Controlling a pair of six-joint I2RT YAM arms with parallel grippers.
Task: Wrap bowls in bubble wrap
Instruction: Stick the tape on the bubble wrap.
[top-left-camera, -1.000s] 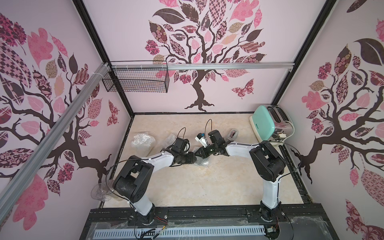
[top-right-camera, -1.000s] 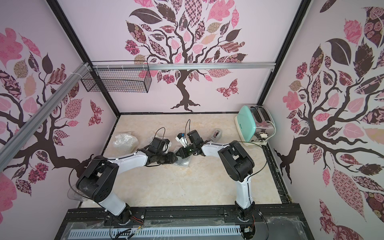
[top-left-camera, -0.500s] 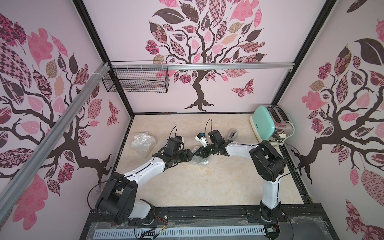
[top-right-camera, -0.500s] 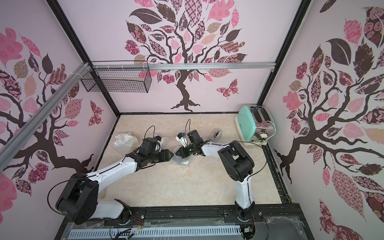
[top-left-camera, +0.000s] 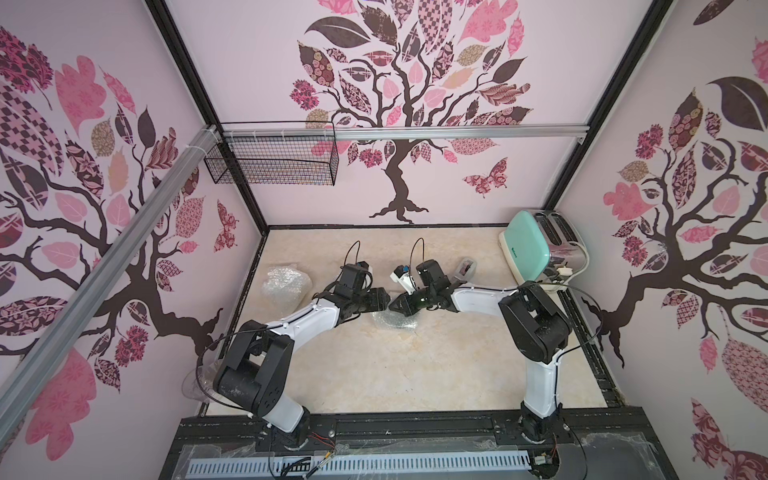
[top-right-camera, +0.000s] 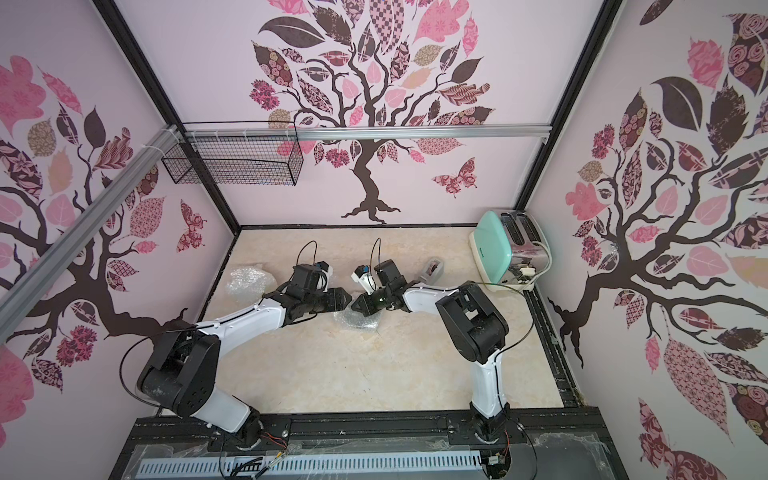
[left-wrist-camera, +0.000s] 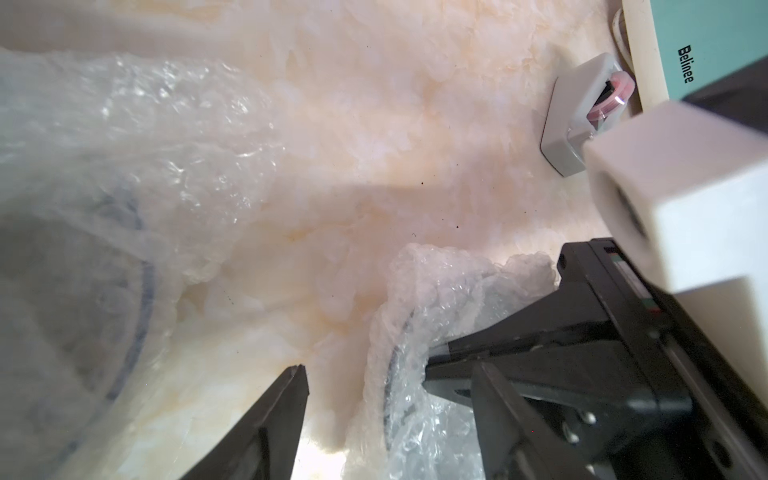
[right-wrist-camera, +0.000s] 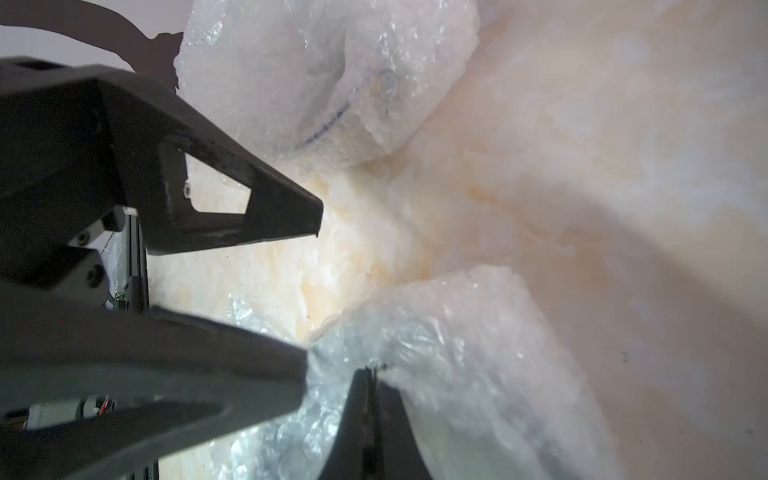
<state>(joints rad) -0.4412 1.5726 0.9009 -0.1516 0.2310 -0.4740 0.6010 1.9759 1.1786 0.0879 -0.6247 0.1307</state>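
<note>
A bowl wrapped in bubble wrap (top-left-camera: 392, 323) (top-right-camera: 357, 322) lies mid-table under both grippers. My left gripper (top-left-camera: 384, 299) (left-wrist-camera: 388, 368) is open, its fingers astride this bundle (left-wrist-camera: 419, 316); the bowl's dark rim (left-wrist-camera: 392, 365) shows through the plastic. My right gripper (top-left-camera: 395, 307) (right-wrist-camera: 369, 370) is shut on a fold of the bubble wrap (right-wrist-camera: 449, 332), its tips facing the left gripper's. A second wrapped bowl (top-left-camera: 286, 284) (left-wrist-camera: 104, 199) (right-wrist-camera: 324, 83) sits apart near the left wall, a blue rim line showing through.
A grey tape dispenser (top-left-camera: 465, 269) (left-wrist-camera: 577, 112) stands behind the right arm. A mint toaster (top-left-camera: 536, 245) fills the back right corner. A wire basket (top-left-camera: 270, 160) hangs on the back wall. Black rails edge the table.
My left gripper's fingers have spread wider over the bundle. The left arm stretched low and then folded back up. The right arm has held still, shut on the wrap.
</note>
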